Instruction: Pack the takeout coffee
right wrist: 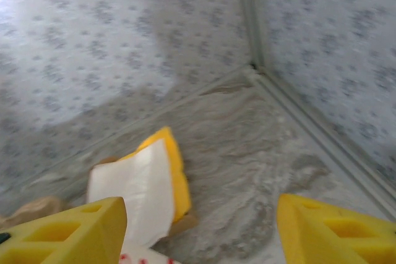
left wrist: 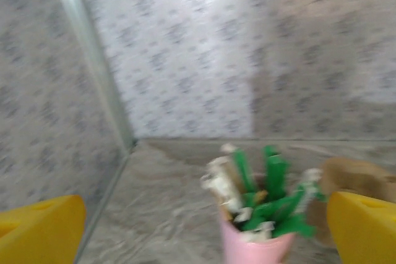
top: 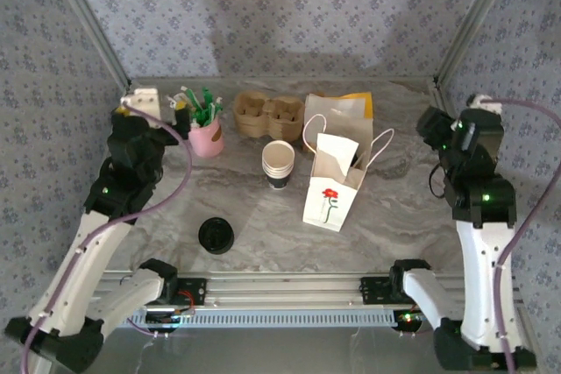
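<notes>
The takeout coffee cups are in view. A white paper bag (top: 333,192) with a red flower print stands open at mid-table, its handles up. My left gripper (top: 180,113) hovers at the back left, just short of a pink cup (left wrist: 255,246) of green and white packets; its yellow fingers (left wrist: 43,230) stand wide apart with nothing held. At the back right, my right gripper (top: 433,125) is open and empty, its fingers (right wrist: 68,233) spread above bare table, facing the bag's white flap (right wrist: 133,190).
A stack of lidless white cups (top: 278,164) with a dark base stands left of the bag. A loose black lid (top: 216,236) lies near the front. A brown pulp cup carrier (top: 267,115) and a flat yellow-and-white bag (top: 344,111) lie at the back.
</notes>
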